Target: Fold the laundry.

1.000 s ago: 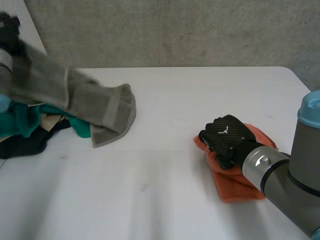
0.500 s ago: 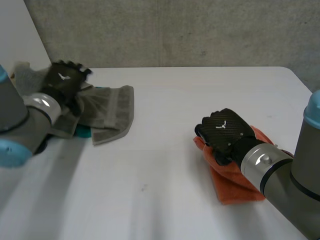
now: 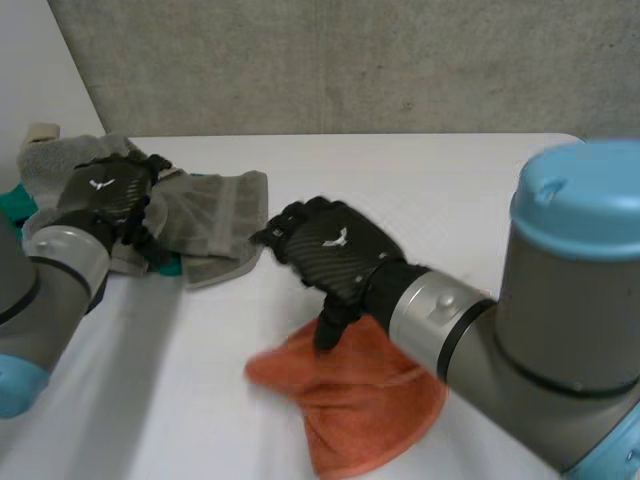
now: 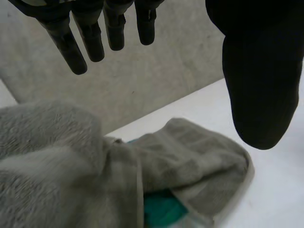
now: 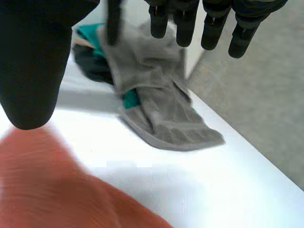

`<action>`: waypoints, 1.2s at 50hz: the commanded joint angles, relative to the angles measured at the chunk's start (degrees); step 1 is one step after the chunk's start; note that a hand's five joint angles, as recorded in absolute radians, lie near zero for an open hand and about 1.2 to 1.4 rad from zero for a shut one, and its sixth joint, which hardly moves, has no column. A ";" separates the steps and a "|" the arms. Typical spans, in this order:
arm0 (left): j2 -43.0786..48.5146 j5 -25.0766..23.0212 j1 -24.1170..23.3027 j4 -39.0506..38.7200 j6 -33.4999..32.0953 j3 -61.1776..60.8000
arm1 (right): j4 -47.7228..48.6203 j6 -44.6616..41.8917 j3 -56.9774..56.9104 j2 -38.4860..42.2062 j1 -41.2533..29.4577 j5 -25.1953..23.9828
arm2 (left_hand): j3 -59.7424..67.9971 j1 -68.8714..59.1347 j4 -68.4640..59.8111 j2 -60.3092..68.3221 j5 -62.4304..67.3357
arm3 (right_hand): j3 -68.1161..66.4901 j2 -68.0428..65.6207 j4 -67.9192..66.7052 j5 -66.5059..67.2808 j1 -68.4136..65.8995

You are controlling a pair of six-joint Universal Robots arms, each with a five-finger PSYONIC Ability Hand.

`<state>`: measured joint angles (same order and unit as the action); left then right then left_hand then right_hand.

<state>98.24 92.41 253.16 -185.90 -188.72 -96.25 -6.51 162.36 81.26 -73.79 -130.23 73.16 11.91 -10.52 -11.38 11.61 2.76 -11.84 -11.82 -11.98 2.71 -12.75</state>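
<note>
A crumpled grey towel [image 3: 215, 215] lies at the table's far left on a pile with a teal cloth [image 3: 165, 262]. My left hand [image 3: 100, 195] hovers over the towel's left part, open, fingers straight and thumb apart; in the left wrist view the hand [image 4: 259, 71] is above the towel [image 4: 57, 156] and the teal cloth [image 4: 161, 209]. A rumpled orange cloth [image 3: 350, 400] lies near the front middle. My right hand [image 3: 335, 245] is over its far edge, open, thumb pointing down at the cloth. The right wrist view has this hand [image 5: 33, 61], the orange cloth [image 5: 47, 185] under its palm and the towel [image 5: 161, 114] beyond its fingertips.
The white table [image 3: 450, 200] ends at a concrete wall behind. A dark garment [image 5: 88, 61] lies in the pile beside the teal cloth [image 5: 130, 99]. A beige item [image 3: 40, 130] sits at the far left corner.
My right hand swept left from the right side to the table's middle and opened; the orange cloth came along and lies spread out. My left hand came down over the grey towel and let it go.
</note>
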 commanded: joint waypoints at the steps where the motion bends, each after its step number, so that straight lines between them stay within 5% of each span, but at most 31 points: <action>1: -4.10 -5.30 -0.29 7.47 -0.15 -4.56 | -5.77 0.77 -3.92 -2.93 9.10 3.30 | -1.91 0.52 1.38 -1.61 -2.76 | 1.84 1.82 1.98 -2.71 2.75; 10: -6.84 -6.10 -9.87 16.18 1.77 -10.88 | -18.00 -21.16 0.37 -1.80 19.66 1.90 | -1.91 0.52 1.38 -1.61 -2.76 | 1.84 1.82 1.98 -2.71 2.75; 16: -1.68 -5.31 -14.53 13.74 3.88 -12.65 | -15.56 -33.50 6.17 0.22 23.53 -1.87 | -1.91 0.52 1.38 -1.61 -2.76 | -6.06 -6.09 -5.92 5.19 -5.16; 22: 6.59 -4.70 -16.03 9.43 4.94 -9.85 | -7.84 -33.60 10.40 3.21 23.97 -3.90 | -1.91 0.52 1.38 -1.61 -2.76 | -7.06 -7.09 -6.92 6.19 -6.16; 28: 13.19 -4.08 -17.96 6.08 5.03 -4.05 | 1.84 -30.97 11.55 6.73 23.01 -3.55 | 2.83 -4.22 -3.36 3.13 1.98 | -23.38 -23.40 -23.24 22.50 -22.47; 33: 18.56 -2.59 -19.46 4.58 5.56 2.72 | 8.17 -27.81 10.67 10.24 21.86 -2.24 | 33.71 -35.11 -34.24 34.01 32.86 | -54.60 -54.62 -54.46 53.73 -53.70; 34: 19.96 -1.89 -19.81 4.58 5.47 5.17 | 10.18 -26.49 9.80 11.03 21.43 -1.89 | 52.61 -54.01 -53.14 52.91 51.76 | -68.02 -68.04 -67.88 67.15 -67.12; 37: 21.02 0.39 -19.81 4.15 5.30 11.05 | 13.70 -24.38 6.47 11.83 21.16 -0.92 | 68.09 -69.48 -68.62 68.39 67.24 | -68.16 -68.18 -68.02 67.29 -67.25; 45: 16.29 7.17 -16.39 0.38 1.79 30.03 | 22.14 -14.55 -6.18 9.73 21.25 3.29 | 68.09 -69.48 -68.62 68.39 67.24 | -68.16 -68.18 -68.02 67.29 -67.25; 50: 13.38 4.71 -15.07 -3.94 0.73 36.04 | 24.18 -8.56 -10.51 7.79 21.25 4.53 | 68.09 -69.48 -68.62 68.39 67.24 | -68.16 -68.18 -68.02 67.29 -67.25; 54: 13.55 1.11 -15.42 -1.05 0.02 32.36 | 16.64 -7.06 -9.64 6.82 20.72 3.92 | 68.09 -69.48 -68.62 68.39 67.24 | -66.64 -66.66 -66.49 65.76 -65.73; 57: 14.60 -1.00 -14.63 0.37 -2.34 23.42 | 7.51 -6.62 -6.66 6.21 19.76 3.13 | 68.09 -69.48 -68.62 68.39 67.24 | 1.10 1.07 1.24 -1.97 2.00; 60: 15.57 -1.01 -13.05 -3.48 -6.29 18.31 | 2.75 -3.04 -4.37 6.47 19.49 3.48 | 68.09 -69.48 -68.62 68.39 67.24 | 1.84 1.82 1.98 -2.71 2.75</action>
<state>112.11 93.05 238.30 -186.86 -189.95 -67.18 6.88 155.88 72.51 -67.27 -109.96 76.88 68.03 -62.51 -68.55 68.38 55.69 -22.29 -20.81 -22.57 11.11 -20.72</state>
